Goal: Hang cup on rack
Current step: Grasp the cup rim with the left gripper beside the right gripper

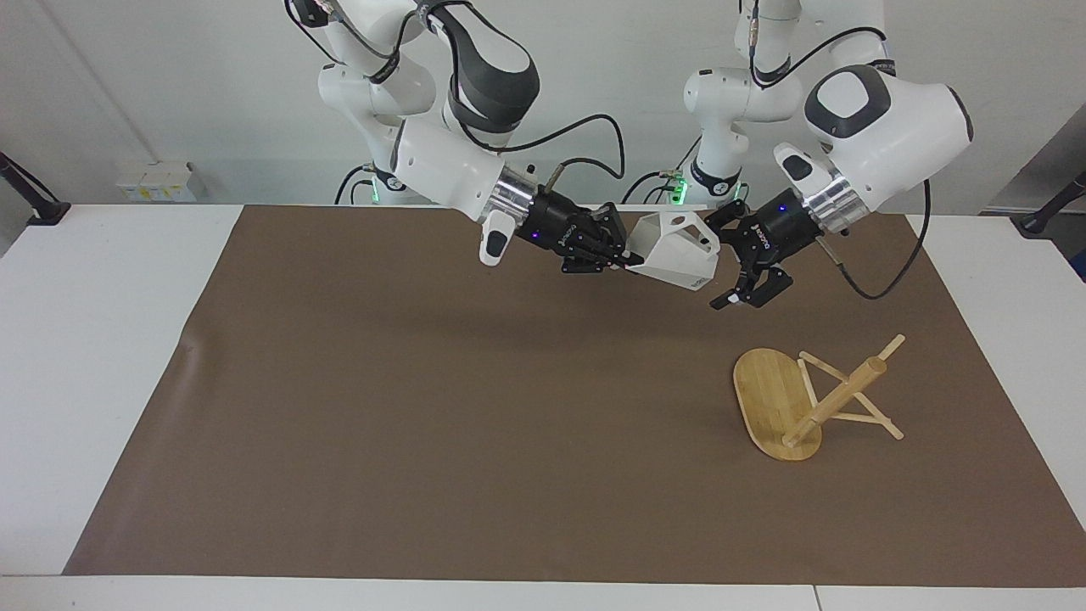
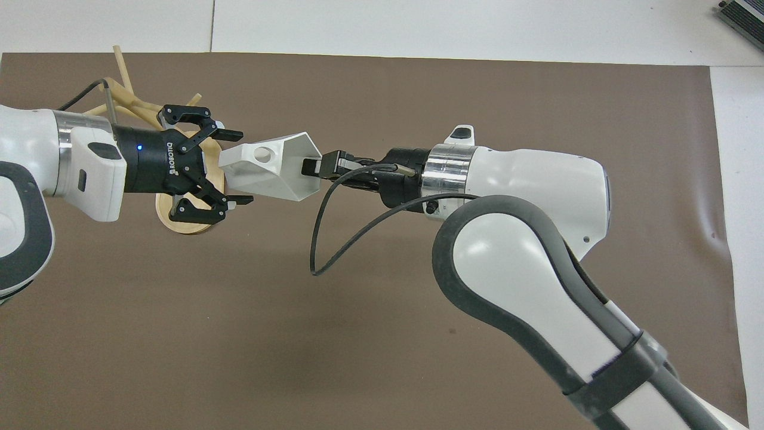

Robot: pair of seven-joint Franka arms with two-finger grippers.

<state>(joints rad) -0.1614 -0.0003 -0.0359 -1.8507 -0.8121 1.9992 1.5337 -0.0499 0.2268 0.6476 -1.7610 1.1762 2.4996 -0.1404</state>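
The white faceted cup (image 1: 674, 250) is up in the air over the mat, on its side, handle hole upward. My right gripper (image 1: 626, 259) is shut on its rim, one finger inside the mouth; it also shows in the overhead view (image 2: 311, 166). My left gripper (image 1: 730, 265) is open at the cup's bottom end, its fingers (image 2: 230, 132) spread to either side of the cup (image 2: 271, 167). The bamboo rack (image 1: 768, 395) lies tipped over on the mat toward the left arm's end, post and pegs slanting off the base. In the overhead view the left gripper hides part of the rack's base (image 2: 185, 228).
A brown mat (image 1: 424, 407) covers most of the white table (image 1: 93, 339). A black cable (image 2: 334, 227) loops down from the right wrist. Nothing else lies on the mat.
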